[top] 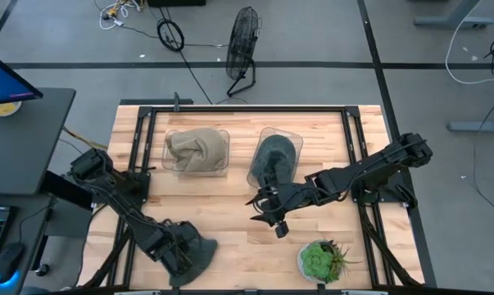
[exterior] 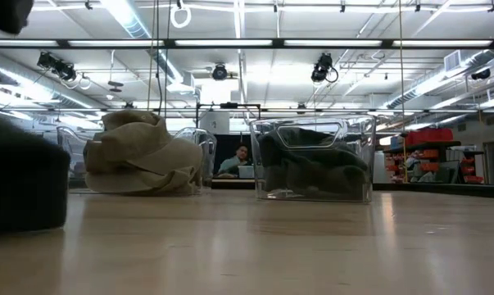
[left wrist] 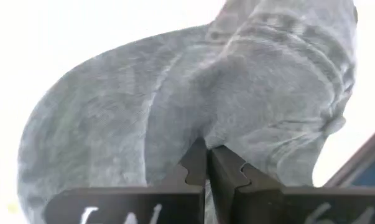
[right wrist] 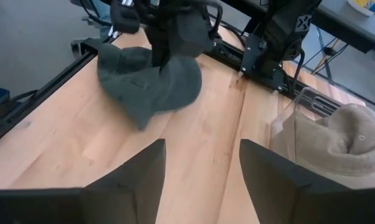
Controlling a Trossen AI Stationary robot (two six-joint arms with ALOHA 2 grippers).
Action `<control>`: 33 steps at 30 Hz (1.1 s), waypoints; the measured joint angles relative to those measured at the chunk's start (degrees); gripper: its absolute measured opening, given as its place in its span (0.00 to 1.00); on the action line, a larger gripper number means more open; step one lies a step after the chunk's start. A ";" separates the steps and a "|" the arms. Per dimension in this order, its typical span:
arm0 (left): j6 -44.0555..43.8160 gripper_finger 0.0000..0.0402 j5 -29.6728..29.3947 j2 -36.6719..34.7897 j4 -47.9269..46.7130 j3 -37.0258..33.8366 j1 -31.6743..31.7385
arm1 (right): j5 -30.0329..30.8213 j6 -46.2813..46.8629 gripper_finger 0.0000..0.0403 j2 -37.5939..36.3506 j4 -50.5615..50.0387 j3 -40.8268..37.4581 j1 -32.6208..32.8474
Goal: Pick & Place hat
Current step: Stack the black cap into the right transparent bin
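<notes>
A dark grey soft hat (top: 199,249) sits at the table's near-left part, with my left gripper (top: 179,251) shut on it. The hat fills the left wrist view (left wrist: 175,93), and in the low view it is the dark mass at the left (exterior: 21,192). My right gripper (top: 273,223) hovers open over the table's middle, near the dark hat's bin. It touches nothing, and its fingers (right wrist: 203,146) point toward the grey hat (right wrist: 168,84). A beige hat (top: 197,152) lies in a clear bin. Another dark hat (top: 273,156) lies in the clear bin beside it. My left gripper (left wrist: 207,163) pinches a raised fold of the grey hat's cloth (left wrist: 206,132) between its two shut fingers. It comes at the hat from above, slanting down. The hat spreads out below the fingers; its lower edge (right wrist: 140,118) looks to be at table level, touching or not I cannot tell.
The two clear bins (top: 224,131) (top: 292,135) stand side by side at the far middle of the table. A potted green succulent (top: 320,260) stands near the near edge, right of centre. Bare wood lies between the two grippers. A black frame borders the table.
</notes>
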 joint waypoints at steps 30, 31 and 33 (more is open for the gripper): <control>43.15 0.01 -24.47 -0.04 -17.41 20.80 9.49 | 6.17 -0.22 0.49 -4.00 -8.86 0.02 0.38; 47.93 0.01 -26.05 -0.04 -17.73 22.10 10.49 | 7.89 0.42 0.49 -5.12 -11.01 0.02 0.53; 58.62 0.01 -28.21 -0.04 -17.21 24.24 13.25 | 10.83 3.12 0.49 -7.51 -15.41 0.02 0.93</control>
